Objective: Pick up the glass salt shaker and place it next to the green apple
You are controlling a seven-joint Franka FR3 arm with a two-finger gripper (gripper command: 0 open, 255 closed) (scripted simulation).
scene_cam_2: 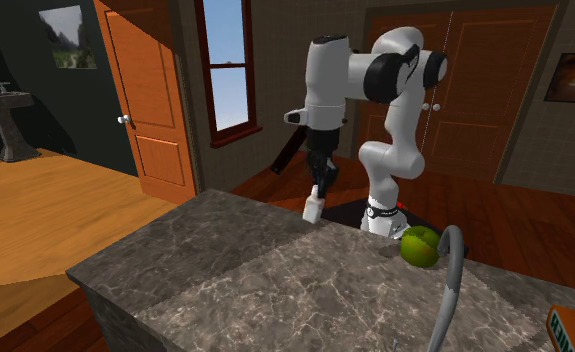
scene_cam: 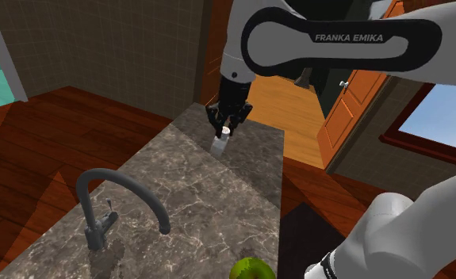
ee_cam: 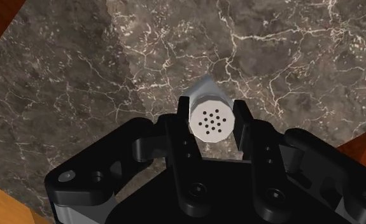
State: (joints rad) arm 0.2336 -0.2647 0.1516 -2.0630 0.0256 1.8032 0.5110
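**Shoulder view:** Pinches the cap of the salt shaker (scene_cam: 221, 143) in the claw (scene_cam: 228, 127) at the far end of the marbled counter (scene_cam: 178, 198). Points the claw straight down, with the shaker tilted and its long axis off vertical. Puts the green apple (scene_cam: 252, 270) well apart from the shaker, at the picture's bottom edge, on the counter's end nearer the stand. Means a carry back along the counter toward the stand, by the look of it. Leaves the faucet (scene_cam: 107, 208) off to the shoulder view's left of that line, likely out of the way.

**Second exterior view:** Sets the claw (scene_cam_2: 319, 190) over the salt shaker (scene_cam_2: 315, 208) beside the counter's (scene_cam_2: 205, 260) far edge. Cannot tell whether the shaker's base touches the surface. Shows the green apple (scene_cam_2: 420, 245) to the second exterior view's right, close to the arm's base, with the faucet (scene_cam_2: 453, 285) just beyond it toward the camera. Favours a landing spot on the apple's open side, away from the spout. Backs the scene with an orange door (scene_cam_2: 155, 120) and a window (scene_cam_2: 227, 70).

**Wrist view:** Looks down on the salt shaker (ee_cam: 210, 119) and its perforated cap. Presses both black fingers (ee_cam: 178, 137) of the claw (ee_cam: 211, 114) against the cap's sides, with no gap visible.
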